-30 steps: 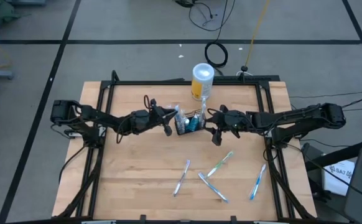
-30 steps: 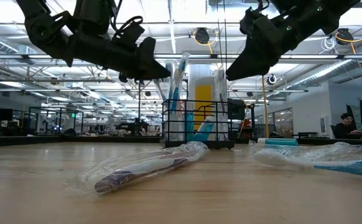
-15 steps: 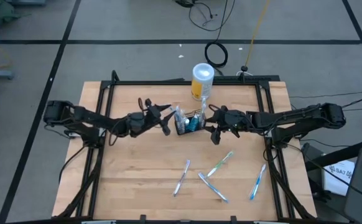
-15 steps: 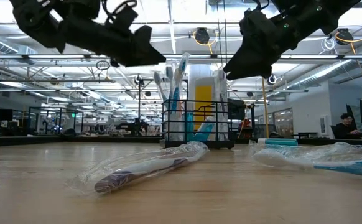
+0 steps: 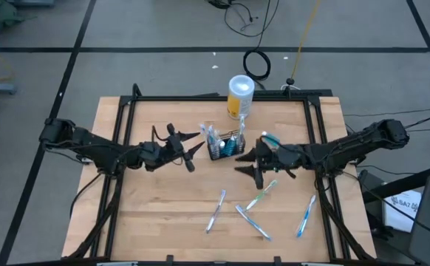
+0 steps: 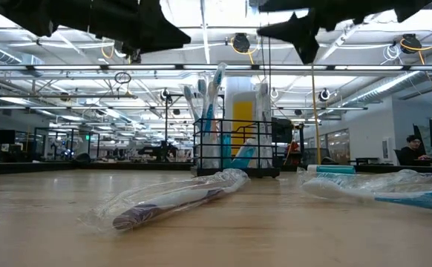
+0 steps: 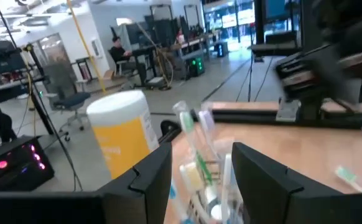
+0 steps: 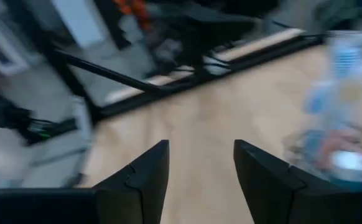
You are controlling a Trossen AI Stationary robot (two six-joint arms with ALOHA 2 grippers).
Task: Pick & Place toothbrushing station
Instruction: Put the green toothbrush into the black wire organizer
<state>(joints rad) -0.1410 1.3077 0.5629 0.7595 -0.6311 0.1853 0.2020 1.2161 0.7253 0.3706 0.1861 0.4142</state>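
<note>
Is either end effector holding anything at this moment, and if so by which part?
Nothing is held. The left end effector and right end effector are both open and empty, one on each side of the black wire-mesh basket.

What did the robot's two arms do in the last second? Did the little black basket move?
Both arms backed away from the black wire basket. The left gripper slid off toward the table's left; the right gripper swung round toward the loose wrapped toothbrushes. Both are open and empty. The basket, its brushes, and the white-and-yellow canister stayed put.
</note>
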